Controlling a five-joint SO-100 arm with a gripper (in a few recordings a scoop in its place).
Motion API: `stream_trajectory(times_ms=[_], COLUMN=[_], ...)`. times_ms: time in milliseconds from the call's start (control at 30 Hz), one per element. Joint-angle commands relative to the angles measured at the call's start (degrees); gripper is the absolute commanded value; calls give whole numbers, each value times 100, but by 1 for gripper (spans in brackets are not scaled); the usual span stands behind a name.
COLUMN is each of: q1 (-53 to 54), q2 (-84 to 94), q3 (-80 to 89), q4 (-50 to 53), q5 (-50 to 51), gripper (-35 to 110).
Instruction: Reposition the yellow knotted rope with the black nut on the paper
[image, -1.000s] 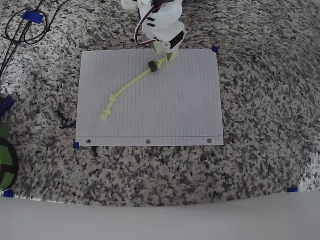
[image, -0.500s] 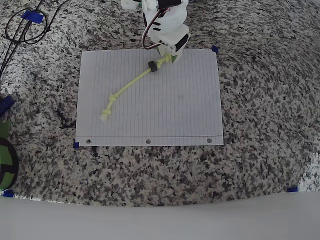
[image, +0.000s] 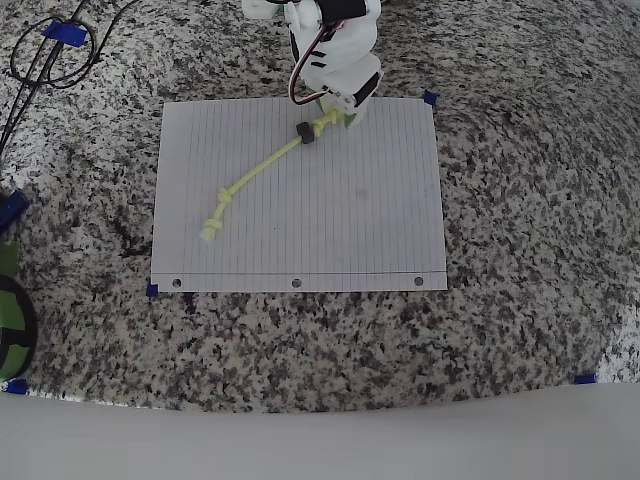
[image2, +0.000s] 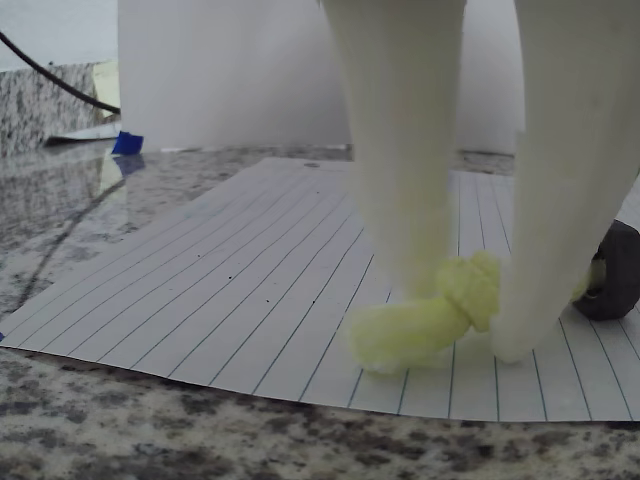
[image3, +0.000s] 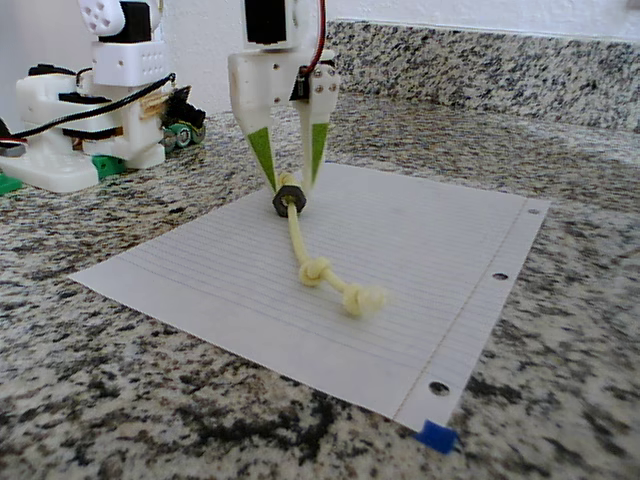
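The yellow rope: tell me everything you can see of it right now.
The yellow rope is a thin, pale yellow-green fuzzy cord lying slack and diagonal on the lined paper. Knots sit near both ends, and a black nut is threaded on near the far one. The gripper fingers straddle that end knot, one on each side.

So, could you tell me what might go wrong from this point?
The pincer straddles only the end knot of the yellow knotted rope, so a shallow grip might slip off. The black nut sits right beside the fingers and could get knocked. The fingertips touch the paper, so dragging may shift it.
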Motion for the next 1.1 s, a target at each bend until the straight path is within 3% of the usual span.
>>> stream_trajectory(times_ms=[0,233,433,733,867,1067], q1=[-53,0,264,466,1099,1626], q2=[0,343,1775,4711,5660,6346], q3=[-176,-158,-158,-185,-229,-299], q4=[-44,53,510,1274,896,448], q5=[-18,-35,-413,-2136,-3243,-3287], gripper=[0,0,0,0,0,0])
